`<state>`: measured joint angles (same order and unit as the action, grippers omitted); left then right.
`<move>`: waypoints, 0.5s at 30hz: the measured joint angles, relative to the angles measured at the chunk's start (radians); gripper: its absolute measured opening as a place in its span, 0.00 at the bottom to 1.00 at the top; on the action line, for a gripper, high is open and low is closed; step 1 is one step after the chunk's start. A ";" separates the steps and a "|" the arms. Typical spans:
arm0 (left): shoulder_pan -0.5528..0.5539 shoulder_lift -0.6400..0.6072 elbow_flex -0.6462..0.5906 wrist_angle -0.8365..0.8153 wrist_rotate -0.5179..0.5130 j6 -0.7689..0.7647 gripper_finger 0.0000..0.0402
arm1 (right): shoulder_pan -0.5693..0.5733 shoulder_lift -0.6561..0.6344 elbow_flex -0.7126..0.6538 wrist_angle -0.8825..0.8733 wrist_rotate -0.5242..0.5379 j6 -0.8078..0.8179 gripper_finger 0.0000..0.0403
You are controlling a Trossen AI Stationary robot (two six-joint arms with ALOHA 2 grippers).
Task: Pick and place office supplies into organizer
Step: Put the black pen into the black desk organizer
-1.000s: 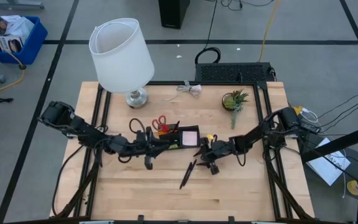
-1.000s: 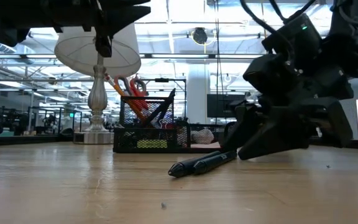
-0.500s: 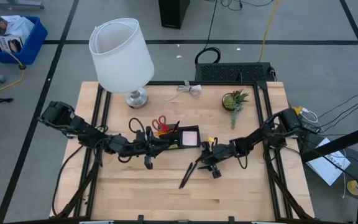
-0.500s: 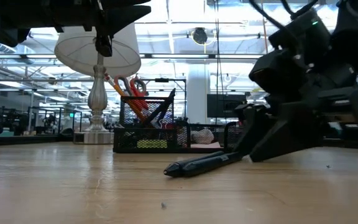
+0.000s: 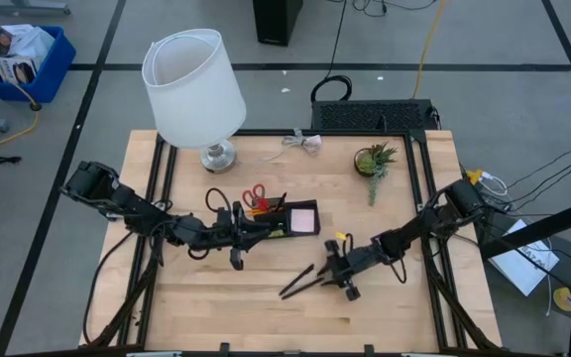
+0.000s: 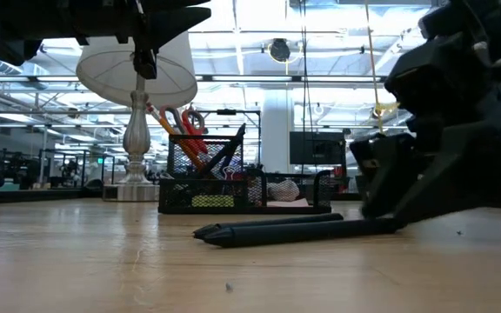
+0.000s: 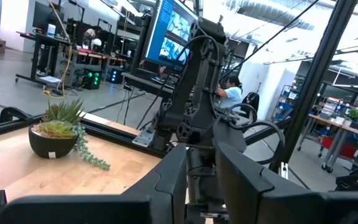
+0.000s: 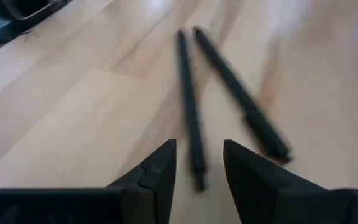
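Note:
Two slim black pens [image 5: 298, 283] lie side by side on the wood near the table's middle, also low across the low view as pens [image 6: 277, 230]. My right gripper [image 5: 337, 270] is down at table height at their right ends, open; in the right wrist view its fingers [image 8: 160, 165] stand on either side of one pen's end [image 8: 196, 174]. The black mesh organizer [image 5: 281, 220] holds red scissors [image 5: 256, 195] and a pink pad [image 5: 303, 218]. My left gripper [image 5: 246, 236] hovers, open, at the organizer's left end. My right gripper [image 8: 199, 144] comes in low and nearly level from the table's right, its fingers straddling the right end of one pen, in line with the pen. Both pens lie flat on the table. Whether a finger touches the pen, I cannot tell.
A white-shaded lamp [image 5: 194, 89] stands at the far left, a small potted plant [image 5: 375, 159] at the far right, and a pale cord bit [image 5: 305, 142] between them. Bare wood [image 5: 216, 307] stretches along the near edge.
My right gripper has moved toward the table's near edge and a little right, staying low. The two pens have swung with it: their right ends have come nearer, so they lie flatter across the table, more broadside to the low view.

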<state>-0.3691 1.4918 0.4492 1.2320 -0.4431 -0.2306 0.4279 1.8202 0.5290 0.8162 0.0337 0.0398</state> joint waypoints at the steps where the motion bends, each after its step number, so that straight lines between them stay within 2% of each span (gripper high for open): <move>1: 0.000 0.000 0.000 0.000 0.000 0.000 0.22 | 0.004 0.000 0.001 0.002 0.024 -0.006 0.31; 10: 0.000 0.000 0.000 0.004 0.000 -0.003 0.22 | 0.031 0.089 0.058 0.015 0.044 -0.031 0.31; 15: 0.000 0.000 0.000 0.010 0.000 -0.007 0.22 | 0.038 0.092 0.082 -0.033 0.047 -0.041 0.31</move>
<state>-0.3691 1.4921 0.4496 1.2422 -0.4436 -0.2377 0.4656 1.9127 0.6113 0.7831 0.0802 -0.0012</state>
